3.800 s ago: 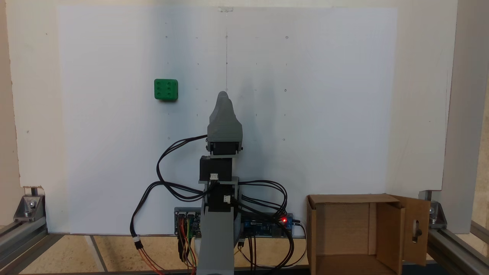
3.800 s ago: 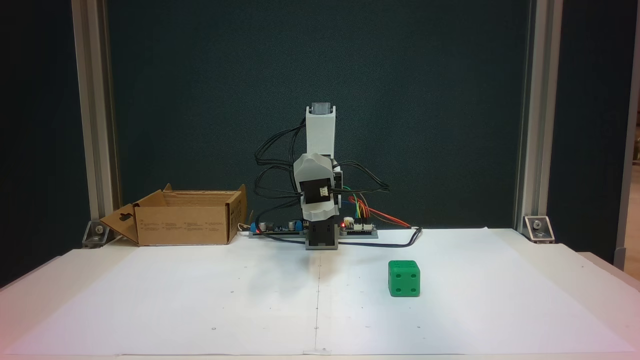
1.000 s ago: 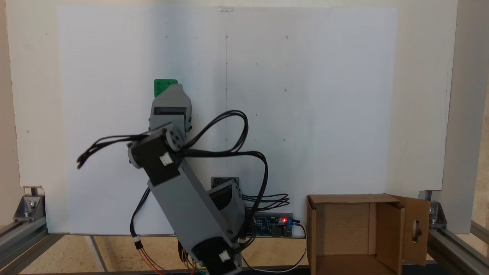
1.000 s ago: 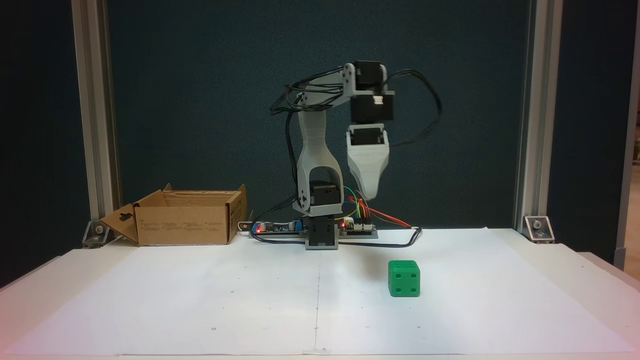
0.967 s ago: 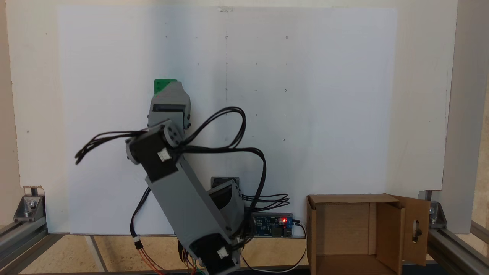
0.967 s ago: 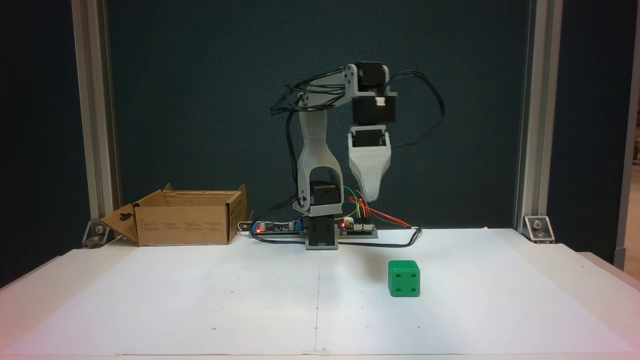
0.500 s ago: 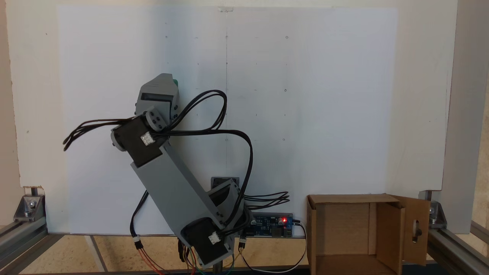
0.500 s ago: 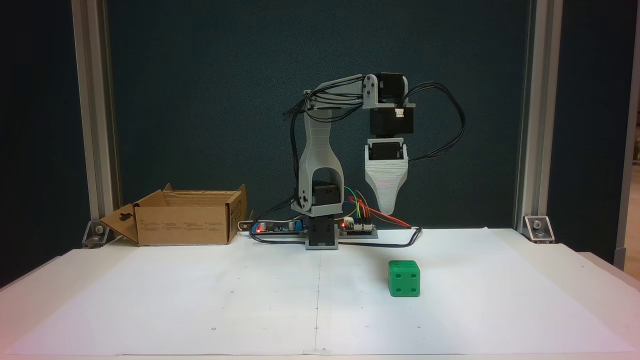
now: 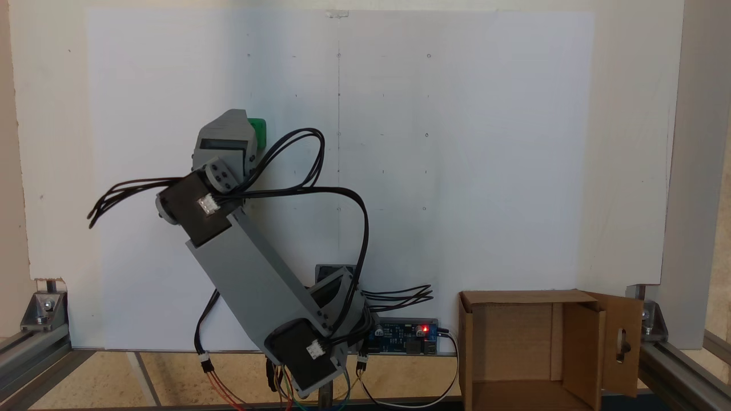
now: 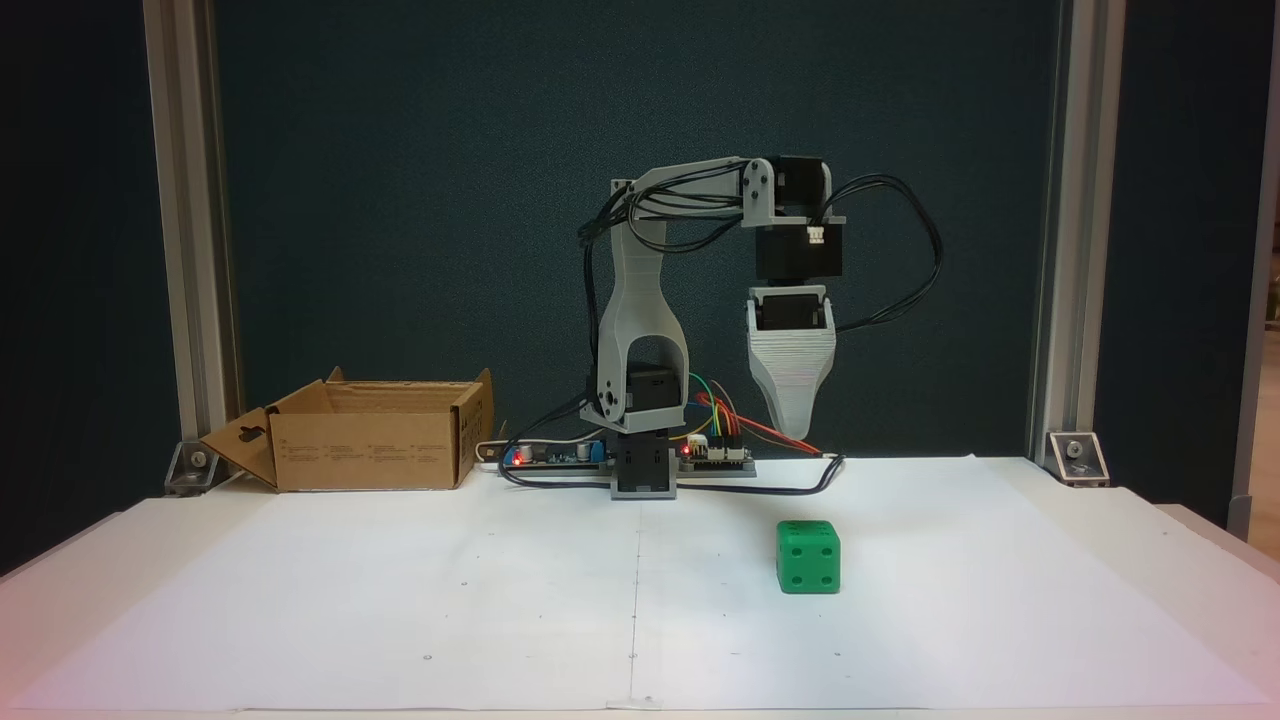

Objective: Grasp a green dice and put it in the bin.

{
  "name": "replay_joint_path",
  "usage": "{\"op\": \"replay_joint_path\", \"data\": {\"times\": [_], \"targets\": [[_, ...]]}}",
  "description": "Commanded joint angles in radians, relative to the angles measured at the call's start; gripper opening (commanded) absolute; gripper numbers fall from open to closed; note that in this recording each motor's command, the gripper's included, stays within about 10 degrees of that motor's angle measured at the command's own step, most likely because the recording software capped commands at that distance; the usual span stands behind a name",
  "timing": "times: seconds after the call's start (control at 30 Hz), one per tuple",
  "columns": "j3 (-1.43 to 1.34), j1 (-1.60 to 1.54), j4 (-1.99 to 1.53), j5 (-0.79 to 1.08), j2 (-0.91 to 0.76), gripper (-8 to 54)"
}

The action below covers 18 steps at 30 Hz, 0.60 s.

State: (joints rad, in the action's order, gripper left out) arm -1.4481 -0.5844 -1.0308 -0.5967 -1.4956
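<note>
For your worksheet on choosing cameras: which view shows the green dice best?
The fixed view facing the arm: the dice stands whole on the paper, pips visible. In the fixed view from above, the gripper covers most of it.

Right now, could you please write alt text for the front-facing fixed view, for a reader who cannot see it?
A grey robot arm holds its gripper pointing down above a green dice resting on white paper, not touching it. An open cardboard bin sits at the back left.

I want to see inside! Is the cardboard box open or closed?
Open. The bin has its flaps folded out, and its inside shows bare cardboard.
</note>
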Motion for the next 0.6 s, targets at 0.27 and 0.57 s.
{"op": "replay_joint_path", "data": {"times": [0.27,0.57], "targets": [[0.046,0.003,0.026,-0.075,0.008,42.4],[0.041,0.003,0.12,-0.08,0.077,42.4]]}}
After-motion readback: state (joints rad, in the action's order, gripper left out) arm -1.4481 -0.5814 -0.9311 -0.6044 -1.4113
